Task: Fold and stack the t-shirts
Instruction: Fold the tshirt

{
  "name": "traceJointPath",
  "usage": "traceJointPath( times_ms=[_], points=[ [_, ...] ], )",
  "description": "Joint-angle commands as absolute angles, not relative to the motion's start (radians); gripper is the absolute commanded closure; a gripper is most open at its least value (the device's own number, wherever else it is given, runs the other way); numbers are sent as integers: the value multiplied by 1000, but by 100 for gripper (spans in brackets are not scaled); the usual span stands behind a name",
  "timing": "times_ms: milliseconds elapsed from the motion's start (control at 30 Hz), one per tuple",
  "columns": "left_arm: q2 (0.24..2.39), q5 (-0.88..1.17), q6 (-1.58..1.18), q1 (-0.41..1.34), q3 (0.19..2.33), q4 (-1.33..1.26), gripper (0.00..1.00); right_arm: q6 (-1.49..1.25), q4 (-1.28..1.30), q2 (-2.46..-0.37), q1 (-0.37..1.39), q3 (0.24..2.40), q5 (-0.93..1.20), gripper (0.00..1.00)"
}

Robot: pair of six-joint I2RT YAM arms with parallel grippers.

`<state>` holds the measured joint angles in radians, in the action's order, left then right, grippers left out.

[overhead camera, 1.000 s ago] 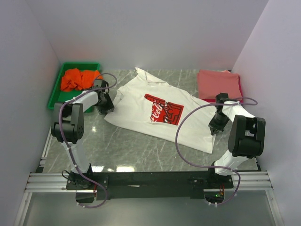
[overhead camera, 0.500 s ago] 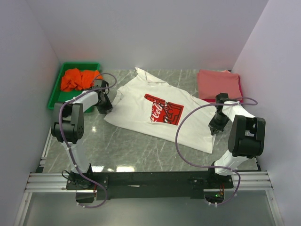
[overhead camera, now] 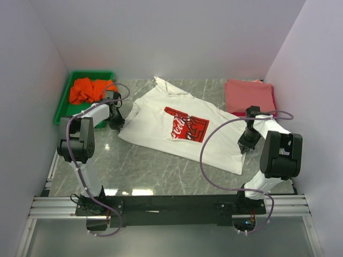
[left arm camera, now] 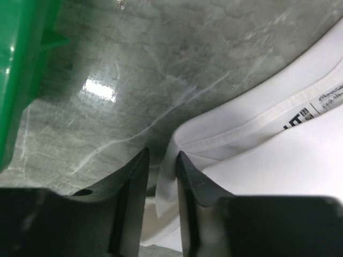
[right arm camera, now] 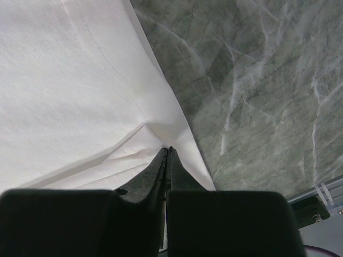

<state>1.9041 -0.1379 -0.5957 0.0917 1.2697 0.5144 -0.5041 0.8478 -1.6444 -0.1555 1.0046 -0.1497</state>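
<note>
From above, the white t-shirt (overhead camera: 161,128) with its red chest print (overhead camera: 187,126) lies spread at a slant across the marble surface (overhead camera: 150,166). The left claw (overhead camera: 119,122) sits at its neckline and the right claw (overhead camera: 244,145) at its lower right corner. An orange t-shirt (overhead camera: 91,90) is bunched in the green tray (overhead camera: 61,107), and a salmon-pink folded t-shirt (overhead camera: 249,95) lies far right.

The left wrist view adds what the overhead cannot: the fingers stand slightly apart, with the doubled collar between them and a dark gap beside it. If they close on only the top layer, the collar would probably slip out when lifted.

The right wrist view shows the right claw's fingers pressed together, pinching a puckered corner of cloth. The bite looks thin, so an uneven pull by the two arms could tear it loose or skew the fold.
</note>
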Motion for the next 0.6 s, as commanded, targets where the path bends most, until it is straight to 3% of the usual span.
traceJointPath(
  times_ms=[0,267,400,567],
  points=[
    [1852,-184,-592,71,1250,515,69,-505,853,-1647,-166,996,-192,100],
    [1849,-160,-588,57,1249,518,97,-508,856,-1657,-166,994,-201,100],
    [1832,-175,-562,43,1273,557,97,-514,862,-1663,-169,988,-216,100],
    [1832,-241,-505,43,1339,647,90,-515,862,-1669,-175,988,-219,100]
  ],
)
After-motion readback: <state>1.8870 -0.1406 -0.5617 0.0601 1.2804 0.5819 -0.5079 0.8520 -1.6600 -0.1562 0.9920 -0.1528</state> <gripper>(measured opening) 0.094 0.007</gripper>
